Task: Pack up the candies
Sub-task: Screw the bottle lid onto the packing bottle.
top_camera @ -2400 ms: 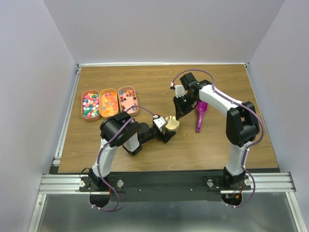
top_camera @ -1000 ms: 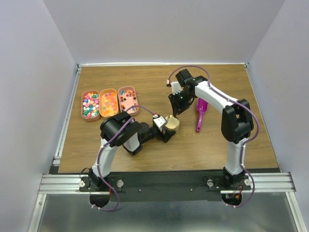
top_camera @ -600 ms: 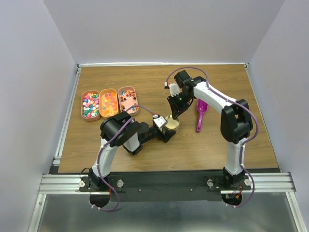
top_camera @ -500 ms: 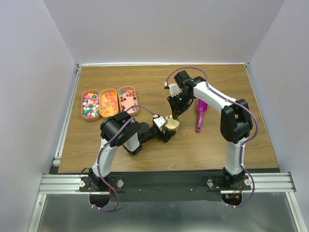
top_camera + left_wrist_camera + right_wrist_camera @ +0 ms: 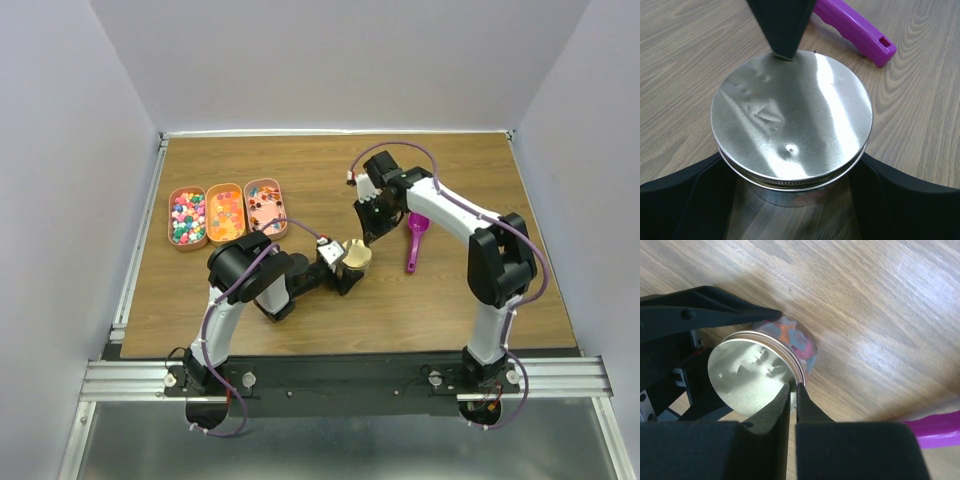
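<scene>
Brown wooden table (image 5: 450,290) inside pale grey walls. At far left, three peach trays (image 5: 226,212) side by side, loaded with candies (image 5: 186,217): mixed colours in the leftmost, mostly orange and yellow in the middle one, sparser with dark bits in the right one. Near the middle, a jar (image 5: 356,256) under a metal lid (image 5: 792,120), shiny and dented in the left wrist view. Through the glass wall, in the right wrist view, more candies (image 5: 792,337), pink, orange and blue, reaching up to the lid. Low on the table, left tool (image 5: 348,266) clamped on the jar, one black finger on each side. Just behind the jar, right tool (image 5: 792,386) pointing down, narrowed to a thin slit with nothing between the fingers, tips at the lid's rim on the side away from the left arm. Right of the jar and apart from it, a magenta scoop (image 5: 415,238) flat on the table, handle toward the near edge.
</scene>
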